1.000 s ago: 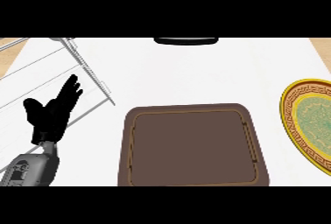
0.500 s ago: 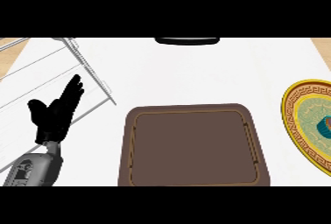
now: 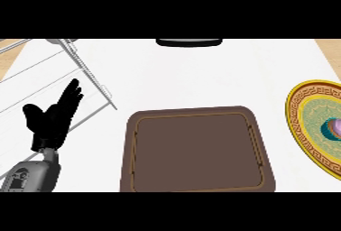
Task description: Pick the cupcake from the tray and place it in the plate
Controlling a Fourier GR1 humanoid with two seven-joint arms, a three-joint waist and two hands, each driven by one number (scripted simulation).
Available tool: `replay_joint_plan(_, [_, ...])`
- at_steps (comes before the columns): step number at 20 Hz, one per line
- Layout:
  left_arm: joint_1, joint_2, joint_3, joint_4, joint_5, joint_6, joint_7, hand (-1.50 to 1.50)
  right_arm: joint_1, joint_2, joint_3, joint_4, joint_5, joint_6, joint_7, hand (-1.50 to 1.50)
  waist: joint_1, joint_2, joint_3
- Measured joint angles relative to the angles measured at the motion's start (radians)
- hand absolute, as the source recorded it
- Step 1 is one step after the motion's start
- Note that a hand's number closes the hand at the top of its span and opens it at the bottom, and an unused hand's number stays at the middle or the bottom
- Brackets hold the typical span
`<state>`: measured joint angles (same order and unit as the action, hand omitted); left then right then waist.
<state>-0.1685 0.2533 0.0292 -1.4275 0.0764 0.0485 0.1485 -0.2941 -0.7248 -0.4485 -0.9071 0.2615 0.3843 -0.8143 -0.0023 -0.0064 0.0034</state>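
Note:
The brown tray (image 3: 197,180) lies in the middle of the white counter with nothing on it. At the right edge stands the gold-rimmed patterned plate (image 3: 307,122). The cupcake (image 3: 332,127), with a teal wrapper and purple top, sits on that plate and is cut off by the view's right edge. My left hand (image 3: 53,119) rests open at the left, fingers straight and pointing up, well away from the tray. My right hand does not show in this view.
A wire dish rack (image 3: 80,76) occupies the counter's upper left, just behind my left hand. A dark object (image 3: 189,42) sits at the counter's far edge, top centre.
The cupcake now shows on the plate at the right edge, a little further in than half a second ago. One second ago the plate had nothing on it. My left hand has barely moved.

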Motion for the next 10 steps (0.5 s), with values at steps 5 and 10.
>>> replay_joint_plan(5, [0.003,0.009,0.018,0.006,0.007,-0.007,-0.005,0.00,-0.009,-0.025,-0.051,-0.002,-0.177,0.153,0.170,-1.50,-0.009,-0.002,-0.001])
replay_joint_plan(10, [0.005,0.002,0.016,-0.001,0.005,-0.005,-0.001,0.00,-0.002,-0.059,-0.059,0.035,-0.316,0.312,0.345,-1.50,-0.008,-0.001,-0.001])
